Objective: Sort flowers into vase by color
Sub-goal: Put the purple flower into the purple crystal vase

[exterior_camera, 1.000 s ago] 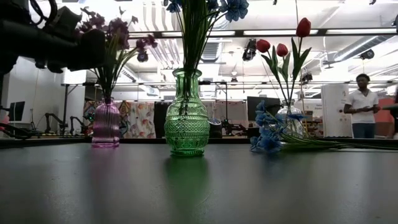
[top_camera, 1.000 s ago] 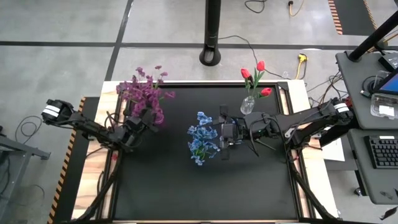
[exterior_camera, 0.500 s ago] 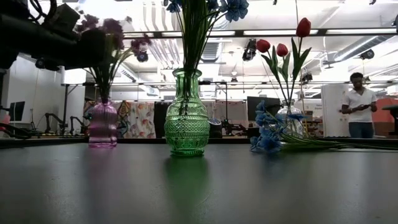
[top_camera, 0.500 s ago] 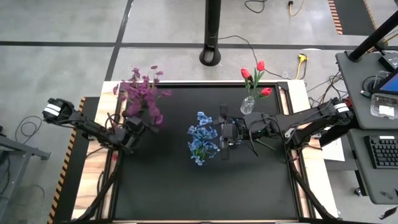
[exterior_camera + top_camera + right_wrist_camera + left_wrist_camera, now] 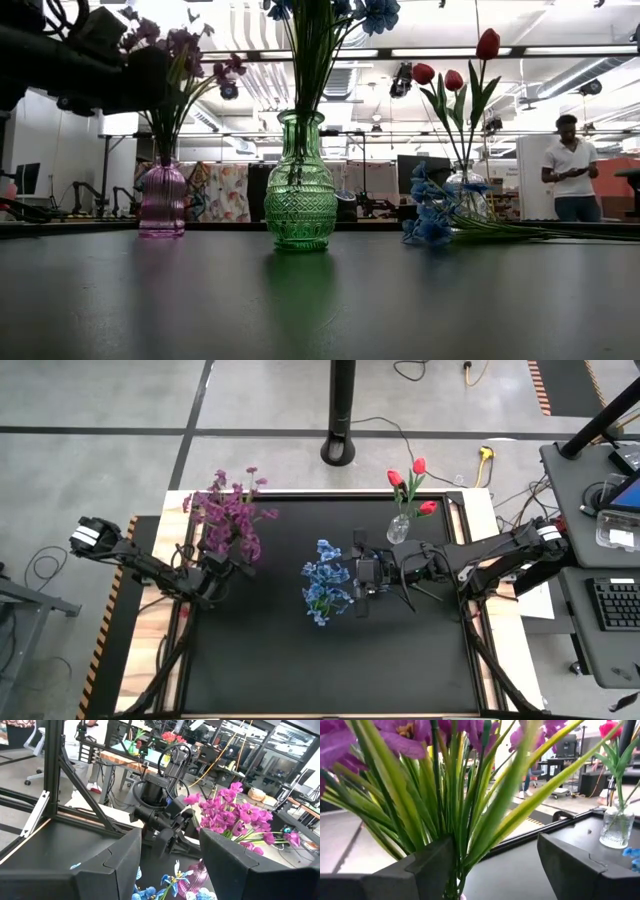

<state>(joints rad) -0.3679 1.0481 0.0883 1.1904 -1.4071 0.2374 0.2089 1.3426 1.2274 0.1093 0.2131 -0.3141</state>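
Purple flowers (image 5: 228, 515) stand with their stems in a purple vase (image 5: 162, 200) at the table's far left. My left gripper (image 5: 495, 855) is level and open beside them, with their green stems (image 5: 452, 815) between its fingers, close to one finger. Blue flowers (image 5: 325, 585) stand in a green vase (image 5: 300, 185) at the middle. More blue flowers (image 5: 430, 215) lie on the table. Red flowers (image 5: 408, 480) stand in a clear vase (image 5: 468, 195) at the far right. My right gripper (image 5: 352, 575) hangs open just right of the blue bunch, holding nothing. My left gripper has the purple flowers' stems (image 5: 460, 850) right beside the inner face of one finger (image 5: 427, 870). I cannot tell whether that finger touches them. The other finger (image 5: 570, 865) stands well clear.
The black table (image 5: 330, 660) has free room across its near half. A dark pole base (image 5: 340, 450) stands on the floor beyond the far edge. A person (image 5: 568, 175) stands in the room behind, to the right.
The purple bunch has swayed, and its blossoms now stand more spread out above the vase. The purple vase has shifted slightly toward the table's left edge. The right arm has kept still.
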